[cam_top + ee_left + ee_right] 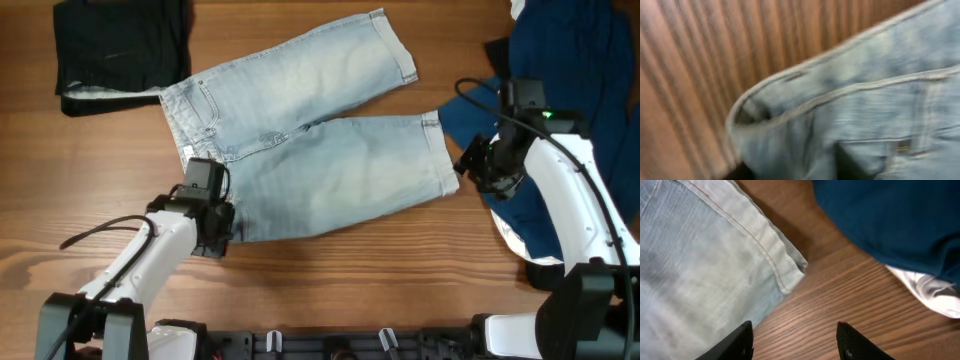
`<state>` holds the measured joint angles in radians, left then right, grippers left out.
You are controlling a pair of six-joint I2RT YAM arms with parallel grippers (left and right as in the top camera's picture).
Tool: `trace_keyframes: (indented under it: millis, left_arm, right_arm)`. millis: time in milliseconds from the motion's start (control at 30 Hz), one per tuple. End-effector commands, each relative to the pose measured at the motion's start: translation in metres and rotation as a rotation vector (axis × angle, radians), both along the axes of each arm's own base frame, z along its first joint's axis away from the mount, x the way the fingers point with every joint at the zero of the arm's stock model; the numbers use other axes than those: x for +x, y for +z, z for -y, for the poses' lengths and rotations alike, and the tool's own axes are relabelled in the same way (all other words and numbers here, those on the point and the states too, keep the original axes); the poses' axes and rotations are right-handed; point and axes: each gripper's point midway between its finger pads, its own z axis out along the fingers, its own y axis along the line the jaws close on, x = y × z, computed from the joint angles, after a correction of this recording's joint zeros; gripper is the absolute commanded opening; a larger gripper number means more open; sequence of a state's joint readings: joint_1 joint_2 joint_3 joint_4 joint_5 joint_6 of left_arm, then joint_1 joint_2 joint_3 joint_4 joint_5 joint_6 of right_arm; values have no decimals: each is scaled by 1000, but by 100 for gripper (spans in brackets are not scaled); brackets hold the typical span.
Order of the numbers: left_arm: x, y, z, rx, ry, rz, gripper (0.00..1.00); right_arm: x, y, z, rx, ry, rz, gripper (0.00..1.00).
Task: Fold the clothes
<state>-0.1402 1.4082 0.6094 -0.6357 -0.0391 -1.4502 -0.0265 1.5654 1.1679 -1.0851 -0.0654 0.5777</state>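
My right hand (795, 328) is part open and empty beside the shorts' (320, 150) hem. Left hand (217, 237) sits at the waistband; can't tell its grip.

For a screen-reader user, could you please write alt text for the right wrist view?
The hemmed leg of pale denim shorts lies on the wooden table, its corner ahead of the open right gripper; a dark blue garment fills the upper right.

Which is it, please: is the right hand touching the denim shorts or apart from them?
Apart from them. In the right wrist view the open right hand has one finger overlapping the denim shorts at their edge, but the hand is held above them.
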Motion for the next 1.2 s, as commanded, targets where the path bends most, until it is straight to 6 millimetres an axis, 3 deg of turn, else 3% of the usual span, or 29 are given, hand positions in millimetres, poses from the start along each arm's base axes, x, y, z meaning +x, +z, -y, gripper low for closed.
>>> trace_keyframes:
  millis: [0, 267, 500, 533, 567, 600, 633, 700, 767, 867, 900, 1000, 1167]
  left_arm:
    - [-15, -10, -14, 43, 39, -62, 4]
    - [-19, -11, -9, 15, 36, -78, 4]
    - [-22, -11, -2, -9, 20, -93, 4]
    - [-22, -11, -2, -8, 19, -94, 4]
    - [-24, -11, -2, -8, 19, -101, 4]
    - [-24, -10, -2, -10, 0, -99, 4]
    - [-23, -8, 0, -16, -43, -92, 4]
    - [-20, 1, 3, -27, -135, -59, 4]
    - [-26, 20, 3, -23, -202, -48, 4]
    - [-39, 61, 2, -18, -273, -14, 4]
    - [-44, 83, 5, -34, -294, 35, 4]
    - [-60, 118, 17, -113, -313, 155, 4]
    - [-102, 135, 26, -194, -320, 211, 4]
  right_arm:
    - [-13, -16, -11, -10, 37, -44, 54]
    - [-20, -62, -40, 139, 17, -18, 53]
    - [-13, -104, -53, 128, 63, -41, 51]
    - [-12, -114, -54, 116, 70, -57, 44]
    - [-13, -120, -54, 115, 70, -70, 18]
    - [-12, -121, -50, 98, 73, -69, 4]
    - [-8, -118, -45, 85, 70, -55, 4]
    - [2, -106, -36, 90, 56, -24, 4]
    - [21, -76, -17, 109, 40, 46, 4]
    - [47, -16, 7, 145, 27, 174, 4]
    - [51, 10, 14, 145, 32, 217, 4]
    - [42, 56, 20, 122, 64, 274, 4]
    - [18, 118, 19, 65, 143, 388, 4]
